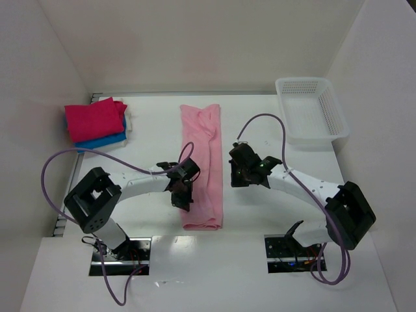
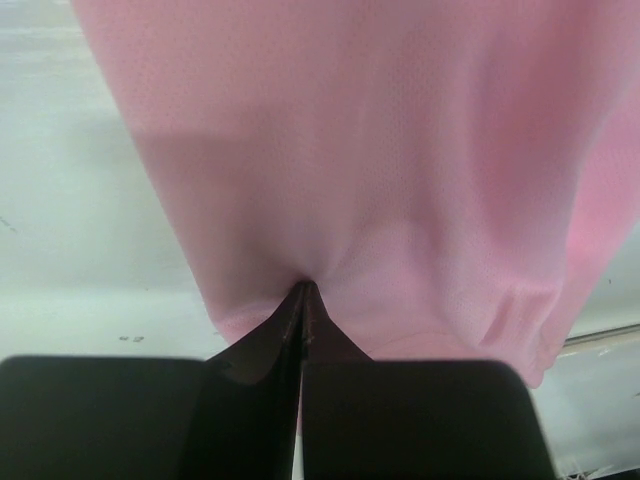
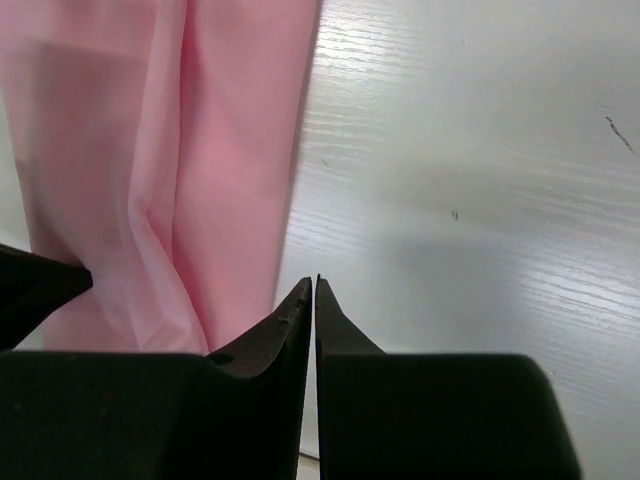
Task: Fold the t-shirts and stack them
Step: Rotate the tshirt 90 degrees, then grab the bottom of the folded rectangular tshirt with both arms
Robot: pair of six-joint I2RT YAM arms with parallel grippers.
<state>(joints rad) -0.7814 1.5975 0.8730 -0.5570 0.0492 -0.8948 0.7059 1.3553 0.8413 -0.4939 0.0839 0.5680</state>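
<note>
- The pink shirt (image 1: 207, 149) lies flat in the middle of the worktop (image 1: 149, 130). It is a long narrow strip that runs from near the far edge toward the near edge.
- I judge that its sides are already folded in, so the lengthwise fold is done. The crosswise folds are not yet made, and the shirt is not yet on the stack.
- The left fingers (image 2: 272, 340) are closed at the strip's left side, toward the near end. The cloth wrinkles toward their tips, so they seem to pinch a bit of the pink shirt.
- The right fingers (image 3: 285, 330) are over bare worktop just beside the strip's right side. They are almost together, with only a thin slit between them, and they hold nothing.
- In the far left corner a folded magenta shirt (image 1: 94, 120) lies on top of a folded blue shirt (image 1: 107, 140). This part of the stack looks finished.
- What is left, in my judgement: to fold the pink strip shorter and to put it on the magenta shirt.
- The basket (image 1: 300, 80) stands in the far right corner, well apart from all the shirts. No shirt is seen in it; through the white mesh only the worktop shows.
</note>
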